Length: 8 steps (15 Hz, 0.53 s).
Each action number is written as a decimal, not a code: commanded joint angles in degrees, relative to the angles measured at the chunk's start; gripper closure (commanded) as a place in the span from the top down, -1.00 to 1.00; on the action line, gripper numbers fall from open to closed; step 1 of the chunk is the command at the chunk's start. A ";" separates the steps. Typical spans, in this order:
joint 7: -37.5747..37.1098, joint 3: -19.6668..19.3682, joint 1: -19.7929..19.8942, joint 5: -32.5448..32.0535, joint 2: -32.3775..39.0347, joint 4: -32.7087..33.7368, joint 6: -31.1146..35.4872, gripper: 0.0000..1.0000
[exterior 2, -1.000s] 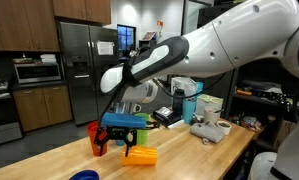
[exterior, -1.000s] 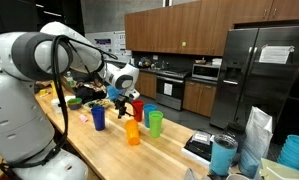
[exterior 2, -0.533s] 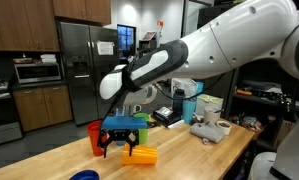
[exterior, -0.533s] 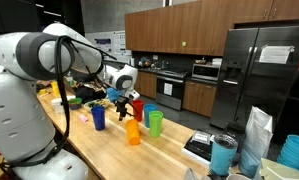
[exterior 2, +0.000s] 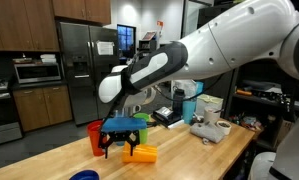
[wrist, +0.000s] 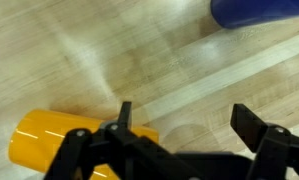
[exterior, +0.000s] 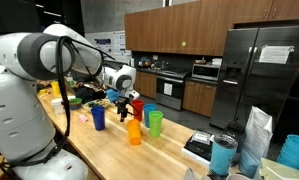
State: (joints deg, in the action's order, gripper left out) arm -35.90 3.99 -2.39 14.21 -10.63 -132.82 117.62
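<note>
The robot's arm point(exterior 2: 199, 55) is hanging out over the wooden bench point(exterior 2: 204, 160). Its jaws are standing spread wide well above the wood, pinching nothing. An orange cup point(exterior 2: 142, 155) is lying on its side on the bench, below the jaws. In the wrist view the same cup is showing partly under one finger point(wrist: 124, 118), while the gap between the two fingers is showing bare wood and the end of the cup. I cannot tell whether that finger is touching the cup.

A red cup point(exterior 2: 94, 136) is standing just behind the jaws, and a green cup point(exterior: 155, 122) is standing near it. A blue cup point(exterior: 98, 117) is standing a little apart on the bench, and its blue edge is peeking into the top corner of the wrist view. Behind all this, a steel fridge point(exterior 2: 84, 60) and wooden cabinets point(exterior: 174, 28) are lining the kitchen wall.
</note>
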 commanded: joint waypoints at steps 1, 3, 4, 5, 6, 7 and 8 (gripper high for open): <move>0.39 0.26 0.39 0.15 0.47 0.41 -0.07 1.00; 0.68 0.27 0.33 0.17 0.92 0.58 0.07 1.00; 0.66 0.32 0.31 0.13 1.17 0.61 0.18 1.00; 0.69 0.35 0.29 0.10 1.43 0.65 0.26 1.00; 0.67 0.35 0.29 0.02 1.52 0.61 0.27 1.00; 0.51 0.38 0.29 -0.12 1.64 0.56 0.34 1.00; 0.30 0.46 0.26 -0.35 1.76 0.44 0.49 1.00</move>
State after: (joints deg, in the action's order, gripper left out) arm -35.63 4.14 -2.40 14.21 -9.30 -132.77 117.83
